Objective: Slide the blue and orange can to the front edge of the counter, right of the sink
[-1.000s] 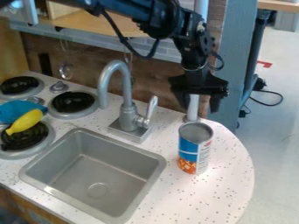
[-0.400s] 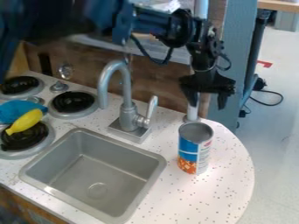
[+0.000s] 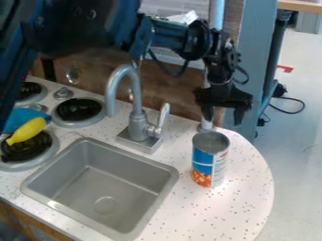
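Note:
The black gripper (image 3: 223, 117) hangs above and slightly behind the can, its two fingers spread apart with nothing between them. Below it, a tall open-topped can (image 3: 210, 162) with a blue, white and orange label stands upright on the speckled counter (image 3: 242, 188), right of the sink. Gripper and can do not touch. At the left, a yellow banana-like object (image 3: 27, 130) lies across a front burner, beside a blue cloth-like item (image 3: 20, 117) partly hidden by the arm.
A grey sink (image 3: 100, 188) is set into the counter, with a tall faucet (image 3: 135, 108) and its lever behind it. Black stove burners (image 3: 78, 110) lie to the left. A vertical pipe (image 3: 215, 19) and a blue-grey post (image 3: 248, 61) rise behind the gripper.
The gripper has shifted a little right and slightly down, its fingers still apart. The upper arm has swung lower into the upper left, covering part of the stove. The can has not moved.

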Robot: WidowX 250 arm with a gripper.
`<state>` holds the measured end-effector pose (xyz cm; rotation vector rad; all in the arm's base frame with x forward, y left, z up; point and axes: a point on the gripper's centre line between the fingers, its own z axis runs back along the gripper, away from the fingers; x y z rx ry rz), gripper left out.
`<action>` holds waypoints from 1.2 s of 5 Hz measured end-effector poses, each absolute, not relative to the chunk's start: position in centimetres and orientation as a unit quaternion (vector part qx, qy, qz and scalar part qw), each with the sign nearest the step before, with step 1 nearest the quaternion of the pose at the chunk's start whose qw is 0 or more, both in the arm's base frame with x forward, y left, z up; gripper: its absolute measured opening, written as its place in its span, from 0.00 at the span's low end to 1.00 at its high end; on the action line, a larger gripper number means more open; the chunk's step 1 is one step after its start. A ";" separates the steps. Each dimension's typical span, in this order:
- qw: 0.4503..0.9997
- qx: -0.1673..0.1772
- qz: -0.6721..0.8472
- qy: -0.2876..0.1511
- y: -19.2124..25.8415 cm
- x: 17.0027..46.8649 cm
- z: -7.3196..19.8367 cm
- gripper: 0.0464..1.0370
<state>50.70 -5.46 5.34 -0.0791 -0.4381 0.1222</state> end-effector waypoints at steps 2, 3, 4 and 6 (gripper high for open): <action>0.977 -0.032 0.061 -0.204 -5.2 49.7 3.0 0.97; 0.979 -0.027 0.064 -0.193 -4.9 48.8 1.5 0.97; 0.982 -0.025 0.064 -0.177 -4.9 47.8 0.3 0.97; 0.983 -0.032 0.067 -0.168 -5.0 45.7 0.4 0.97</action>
